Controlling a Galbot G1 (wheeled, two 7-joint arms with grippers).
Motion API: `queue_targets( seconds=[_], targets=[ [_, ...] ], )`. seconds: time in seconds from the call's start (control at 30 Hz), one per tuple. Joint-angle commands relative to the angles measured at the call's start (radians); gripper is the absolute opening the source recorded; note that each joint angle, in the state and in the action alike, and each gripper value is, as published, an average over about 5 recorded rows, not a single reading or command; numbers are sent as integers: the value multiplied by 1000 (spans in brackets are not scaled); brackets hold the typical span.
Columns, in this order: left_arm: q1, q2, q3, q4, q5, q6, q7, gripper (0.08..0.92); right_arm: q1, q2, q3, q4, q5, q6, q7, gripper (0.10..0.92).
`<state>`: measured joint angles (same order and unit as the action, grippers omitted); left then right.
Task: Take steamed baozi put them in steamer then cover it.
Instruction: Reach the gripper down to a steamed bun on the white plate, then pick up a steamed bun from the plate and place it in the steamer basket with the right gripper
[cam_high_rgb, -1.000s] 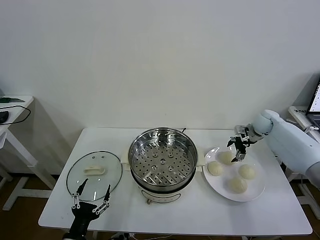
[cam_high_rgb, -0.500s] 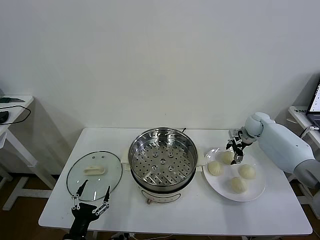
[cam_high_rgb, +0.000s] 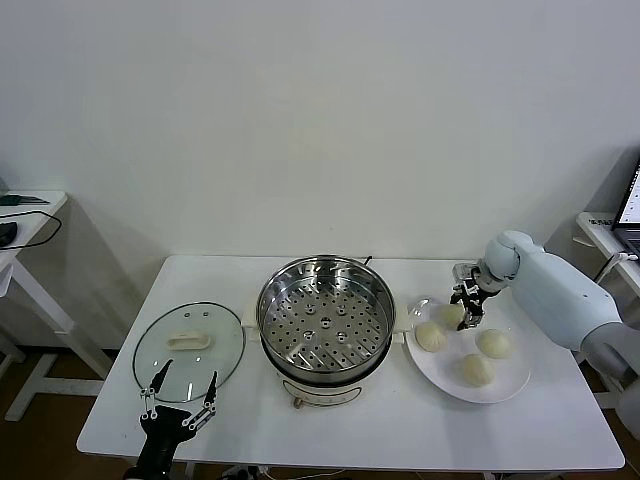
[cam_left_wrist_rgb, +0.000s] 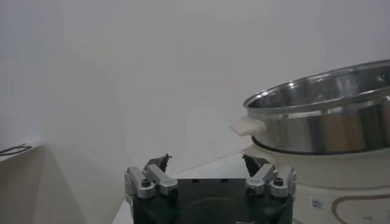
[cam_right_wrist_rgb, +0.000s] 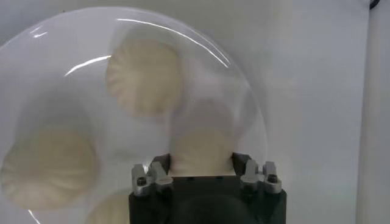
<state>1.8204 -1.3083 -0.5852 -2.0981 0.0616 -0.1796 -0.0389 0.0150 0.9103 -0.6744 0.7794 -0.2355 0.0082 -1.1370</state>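
Observation:
Four cream-white baozi lie on a white plate (cam_high_rgb: 444, 371) to the right of the steamer (cam_high_rgb: 325, 320), whose perforated tray holds nothing. My right gripper (cam_high_rgb: 468, 314) is down on the baozi farthest back (cam_high_rgb: 448, 314). In the right wrist view that baozi (cam_right_wrist_rgb: 201, 149) fills the gap, and both fingers of my right gripper (cam_right_wrist_rgb: 201, 161) press its sides. Three other baozi (cam_high_rgb: 431, 337) (cam_high_rgb: 493, 343) (cam_high_rgb: 476, 369) lie free. At the table's front left my left gripper (cam_high_rgb: 181, 400) hangs open near the glass lid (cam_high_rgb: 189, 345).
The lid lies flat on the table left of the steamer, handle up. The steamer's steel wall (cam_left_wrist_rgb: 329, 122) rises close beside the left gripper (cam_left_wrist_rgb: 206, 161). A side table stands at far left, and a laptop at far right.
The right gripper's fingers have closed from wide open onto the rear baozi, and the arm has moved slightly down. The left arm has not moved.

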Motion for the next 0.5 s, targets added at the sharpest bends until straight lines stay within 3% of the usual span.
queue_targets(
  seconds=[0.03, 0.13, 0.27, 0.5],
  targets=[
    [-2, 1, 2, -1, -1, 1, -1, 823, 72, -80, -53, 174, 47, 9, -5, 668],
    [-9, 3, 7, 3, -4, 2, -3, 823, 181, -134, -128, 290, 107, 46, -19, 669],
    [-16, 11, 13, 3, -7, 0, -4, 823, 376, -154, -253, 386, 135, 204, -32, 670],
    [-17, 20, 20, -13, -10, -1, -6, 823, 658, -26, -400, 427, 162, 473, -53, 673]
  ],
)
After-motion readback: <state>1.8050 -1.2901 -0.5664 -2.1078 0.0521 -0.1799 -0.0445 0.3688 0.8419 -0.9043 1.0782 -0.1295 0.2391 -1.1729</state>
